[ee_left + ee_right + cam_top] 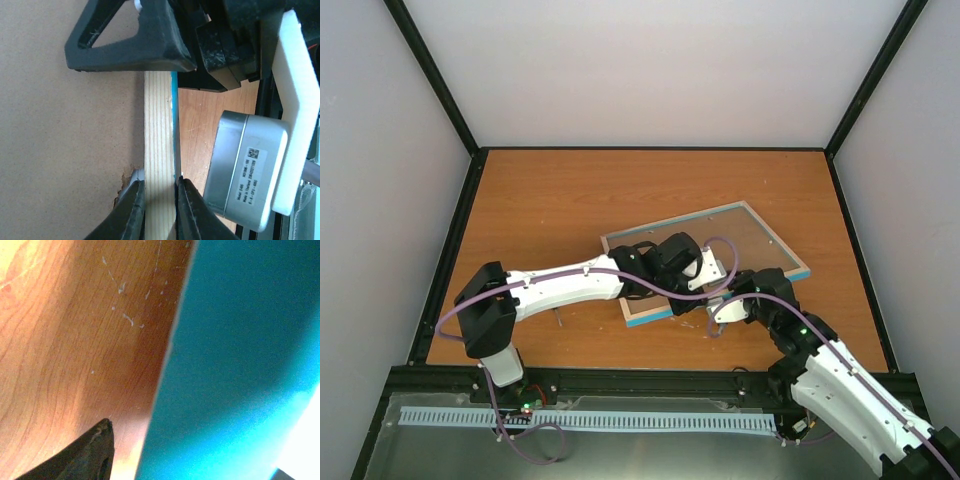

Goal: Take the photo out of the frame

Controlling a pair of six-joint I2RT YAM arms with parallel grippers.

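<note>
Near the lower middle of the top view, the left fingers [131,210] pinch the frame [730,240] by its pale wood edge, probably steadying it for the right fingers [85,460], half open, though whether they are closing cannot be told, beside its blue border; the photo is hidden.

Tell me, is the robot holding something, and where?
The left gripper pinches the frame by its wooden edge. The right gripper holds nothing yet.
</note>
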